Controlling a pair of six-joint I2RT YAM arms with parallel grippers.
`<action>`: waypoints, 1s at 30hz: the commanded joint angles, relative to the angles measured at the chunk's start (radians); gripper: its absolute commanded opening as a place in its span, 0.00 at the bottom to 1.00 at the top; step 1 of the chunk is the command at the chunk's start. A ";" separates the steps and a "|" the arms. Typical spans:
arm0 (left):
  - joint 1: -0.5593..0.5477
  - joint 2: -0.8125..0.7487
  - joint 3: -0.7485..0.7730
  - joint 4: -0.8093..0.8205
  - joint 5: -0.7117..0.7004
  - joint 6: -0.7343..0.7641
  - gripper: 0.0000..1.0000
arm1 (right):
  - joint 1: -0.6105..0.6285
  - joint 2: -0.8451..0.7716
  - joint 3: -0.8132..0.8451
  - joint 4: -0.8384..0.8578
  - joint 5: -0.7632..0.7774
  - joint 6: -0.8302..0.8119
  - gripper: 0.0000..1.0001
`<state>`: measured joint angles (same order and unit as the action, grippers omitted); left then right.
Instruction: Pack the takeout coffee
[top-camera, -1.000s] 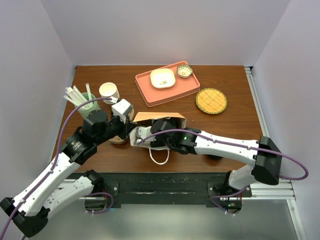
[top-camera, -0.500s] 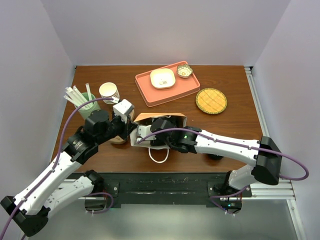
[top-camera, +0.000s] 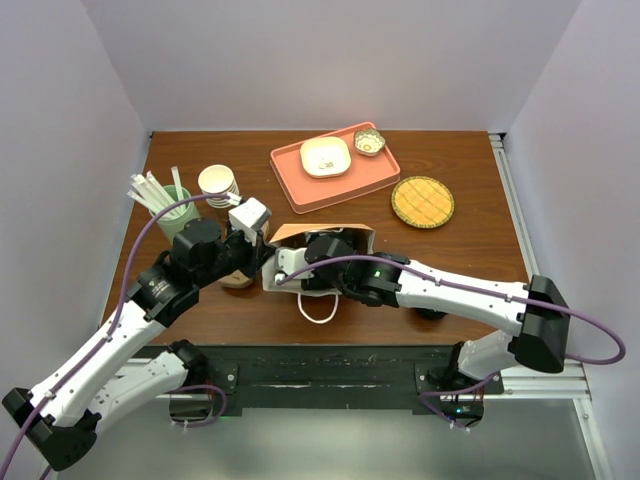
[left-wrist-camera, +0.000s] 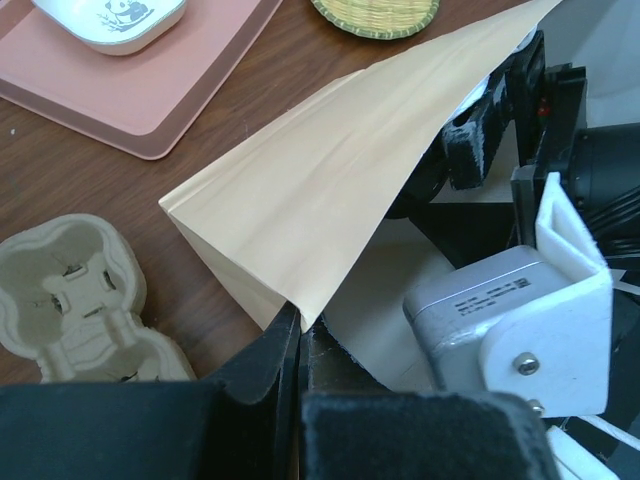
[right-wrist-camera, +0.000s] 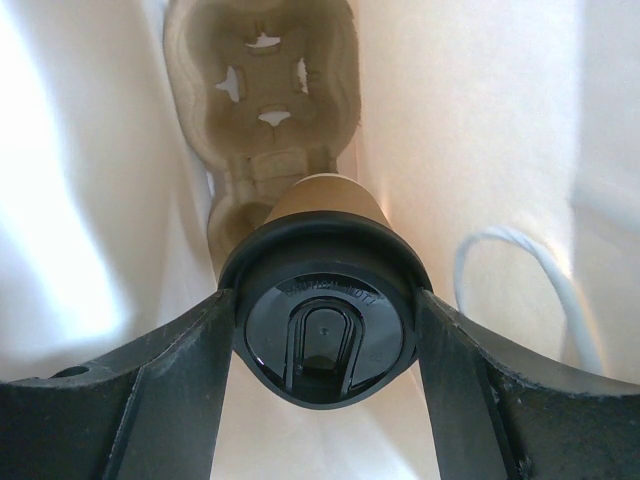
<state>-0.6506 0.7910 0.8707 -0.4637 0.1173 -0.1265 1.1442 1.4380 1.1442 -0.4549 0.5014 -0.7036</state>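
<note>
Right wrist view: paper cup with round black plastic lid clamped between right jaws, moulded pulp carrier beyond; creased brown paper bag pinched by left jaws.

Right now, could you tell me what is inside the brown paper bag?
The takeout coffee, held by the right gripper, and a pulp cup carrier beyond it. The cup's base is hidden, so whether it sits in the carrier is unclear.
</note>
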 joint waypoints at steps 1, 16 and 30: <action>-0.012 0.005 0.002 0.040 -0.007 0.024 0.00 | -0.004 -0.042 0.029 0.022 0.006 0.018 0.42; -0.017 0.011 0.013 0.046 -0.016 0.041 0.00 | -0.006 -0.044 -0.015 -0.056 0.019 0.026 0.42; -0.017 0.008 0.040 0.114 0.062 0.034 0.00 | -0.021 -0.021 -0.057 0.018 -0.008 0.049 0.41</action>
<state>-0.6624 0.8074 0.8711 -0.4313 0.1200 -0.0856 1.1313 1.4239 1.1038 -0.5037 0.4881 -0.6724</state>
